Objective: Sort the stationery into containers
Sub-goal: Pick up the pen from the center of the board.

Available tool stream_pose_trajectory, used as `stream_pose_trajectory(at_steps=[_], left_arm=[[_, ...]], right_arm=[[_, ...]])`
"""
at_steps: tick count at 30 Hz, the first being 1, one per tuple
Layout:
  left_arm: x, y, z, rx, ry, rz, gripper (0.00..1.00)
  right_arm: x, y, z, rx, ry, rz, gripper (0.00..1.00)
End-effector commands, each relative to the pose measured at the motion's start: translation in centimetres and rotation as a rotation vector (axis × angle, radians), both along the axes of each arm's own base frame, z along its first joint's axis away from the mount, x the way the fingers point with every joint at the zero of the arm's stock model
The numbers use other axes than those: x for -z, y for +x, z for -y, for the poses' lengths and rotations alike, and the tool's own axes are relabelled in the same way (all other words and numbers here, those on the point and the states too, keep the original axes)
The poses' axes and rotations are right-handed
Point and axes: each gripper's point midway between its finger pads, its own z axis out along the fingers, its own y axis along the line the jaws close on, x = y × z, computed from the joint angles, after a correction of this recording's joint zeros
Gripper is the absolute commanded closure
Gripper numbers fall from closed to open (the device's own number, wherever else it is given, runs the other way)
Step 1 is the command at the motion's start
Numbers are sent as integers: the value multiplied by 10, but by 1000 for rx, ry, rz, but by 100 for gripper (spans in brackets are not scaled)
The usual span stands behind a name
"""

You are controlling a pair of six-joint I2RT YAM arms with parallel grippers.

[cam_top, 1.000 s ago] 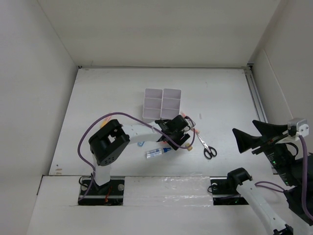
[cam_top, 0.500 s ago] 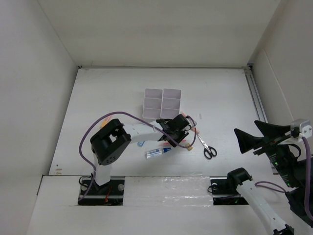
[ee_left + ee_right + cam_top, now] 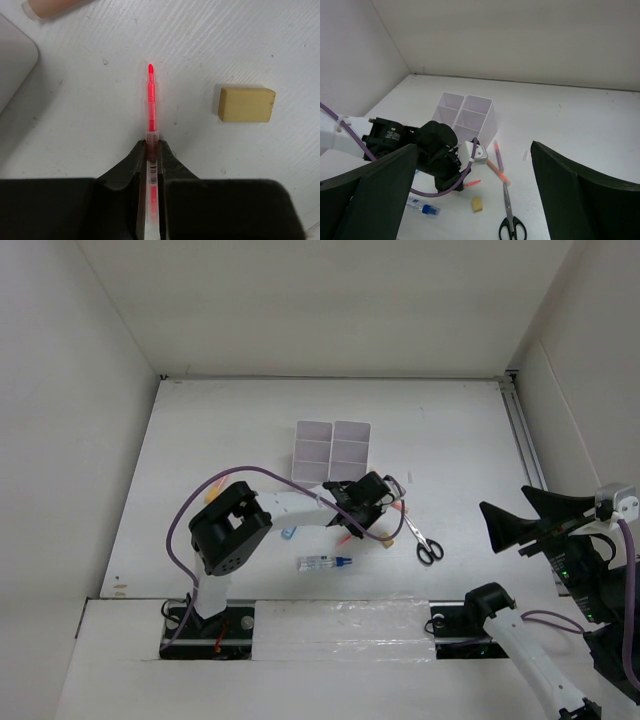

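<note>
Left tool point(image 3: 152, 150): clamped tight on the clear end of a red pen point(image 3: 151, 95); the pen looks to be lying flat on the counter point(image 3: 225, 45), just near the organizer.
Right tool point(image 3: 474, 150): spread wide, gripping nothing, parked well off to the right.
Organizer point(image 3: 332, 440): every compartment looks bare from above, so nothing's sorted so far.
Loose on counter: scissors point(image 3: 424, 540), bottle point(image 3: 322, 563), eraser point(image 3: 246, 104), pink pen point(image 3: 497, 156), orange pen point(image 3: 496, 171).
Progress: basically square one. The first pick is gripped but not lifted or dropped in yet, and everything else is waiting.
</note>
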Motion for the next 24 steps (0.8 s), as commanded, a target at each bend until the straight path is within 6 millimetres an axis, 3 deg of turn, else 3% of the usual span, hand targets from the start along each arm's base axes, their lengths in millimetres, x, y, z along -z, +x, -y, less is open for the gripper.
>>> stream_pose_trajectory(at_steps=[1,14,24], left_arm=[[37,-21,-33,9,153,-94,100],[29,-1,-30,-50,150,-2,100],[-11,22,-25,-132,90,121,100]], right_arm=[[-15,-7,4,4,9,47,0],[-6,1,-1,-6,-2,22,0],[1,6,-3,-7,0,1,0]])
